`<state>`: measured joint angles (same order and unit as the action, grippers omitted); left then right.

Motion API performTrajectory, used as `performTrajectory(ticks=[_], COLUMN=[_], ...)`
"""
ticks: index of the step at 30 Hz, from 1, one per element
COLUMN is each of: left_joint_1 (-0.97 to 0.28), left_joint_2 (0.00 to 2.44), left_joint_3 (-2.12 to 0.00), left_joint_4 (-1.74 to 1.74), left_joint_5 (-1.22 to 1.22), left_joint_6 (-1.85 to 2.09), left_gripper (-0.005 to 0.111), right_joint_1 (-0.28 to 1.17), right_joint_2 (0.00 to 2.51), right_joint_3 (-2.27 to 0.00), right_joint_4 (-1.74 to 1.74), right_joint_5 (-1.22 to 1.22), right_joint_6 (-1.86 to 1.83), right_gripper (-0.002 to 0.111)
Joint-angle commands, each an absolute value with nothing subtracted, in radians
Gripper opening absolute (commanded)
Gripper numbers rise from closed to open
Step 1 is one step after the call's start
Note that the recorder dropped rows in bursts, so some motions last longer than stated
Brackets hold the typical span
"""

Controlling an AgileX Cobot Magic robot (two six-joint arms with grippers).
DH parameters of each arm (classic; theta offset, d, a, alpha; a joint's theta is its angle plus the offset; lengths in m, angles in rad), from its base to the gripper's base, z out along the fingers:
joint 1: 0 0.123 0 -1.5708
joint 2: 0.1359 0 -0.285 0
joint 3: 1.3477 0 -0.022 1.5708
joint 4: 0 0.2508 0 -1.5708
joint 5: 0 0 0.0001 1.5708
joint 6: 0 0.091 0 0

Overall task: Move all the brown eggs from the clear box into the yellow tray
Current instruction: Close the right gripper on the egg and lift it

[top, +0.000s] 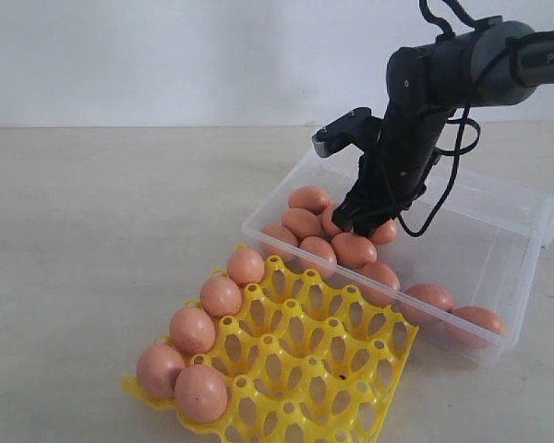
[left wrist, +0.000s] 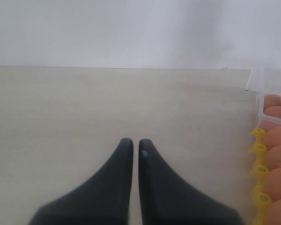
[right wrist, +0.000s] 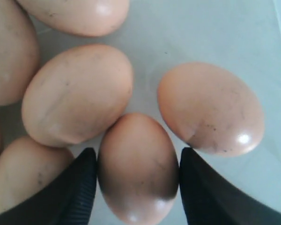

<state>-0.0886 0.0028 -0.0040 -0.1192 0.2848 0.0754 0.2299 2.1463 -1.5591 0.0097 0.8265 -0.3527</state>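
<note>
Five brown eggs (top: 192,329) sit in the yellow tray (top: 323,369), four filling one outer row of cups and the fifth starting the next, well away from the right gripper (top: 362,220). The tray's near corner is cut off by the picture edge. That gripper hangs tip-down inside the clear box (top: 526,242). The arm covers part of the cluster of eggs around it, so the number in the box is uncertain; about nine show.

From the wrist, its two dark fingers (right wrist: 79,187) stand apart with one egg (right wrist: 138,168) lying between them on the box floor. They sit close against its sides, but whether they press on the shell cannot be made out. More eggs crowd just past the fingertips and to both sides, most of them cropped by the frame.

The left gripper (left wrist: 136,146) is closed to a thin slit with nothing in it, above the bare table (left wrist: 84,108). Off to one side of it, tray pegs and a few eggs show only as slivers at the frame edge.
</note>
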Motion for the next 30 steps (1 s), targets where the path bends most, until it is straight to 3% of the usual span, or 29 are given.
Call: performTrajectory(ticks=[1,6,8,11,12,21,30], left_joint_1=[-0.094,-0.094,-0.094,-0.094,-0.094,-0.094,-0.094], left_joint_2=[0.0,0.0,0.0,0.0,0.0,0.0,0.0], left_joint_3=[0.0,0.0,0.0,0.0,0.0,0.0,0.0], left_joint_4=[-0.116,-0.116,-0.116,-0.116,-0.116,-0.116,-0.116], left_joint_5=[0.281,0.281,0.281,0.281,0.281,0.281,0.281], left_joint_6=[0.079,0.079,0.079,0.079,0.079,0.079,0.079], left_gripper=[0.004,0.004,0.004,0.004,0.004,0.004,0.004], right_joint_1=[0.231,0.231,0.231,0.231,0.231,0.231,0.231], right_joint_2=[2.175,2.181,2.181,2.181,2.181,2.114,1.885], right_joint_3=[-1.561,-1.561,-1.561,-1.561,-1.561,-1.558,-1.461], right_joint_4=[0.009,0.009,0.009,0.0,0.0,0.0,0.147], right_joint_5=[0.814,0.82,0.831,0.845,0.853,0.873,0.596], right_joint_6=[-0.357,-0.357,-0.357,-0.357,-0.353,-0.153,0.061], right_gripper=[0.045,0.041,0.029,0.002,0.0,0.0,0.0])
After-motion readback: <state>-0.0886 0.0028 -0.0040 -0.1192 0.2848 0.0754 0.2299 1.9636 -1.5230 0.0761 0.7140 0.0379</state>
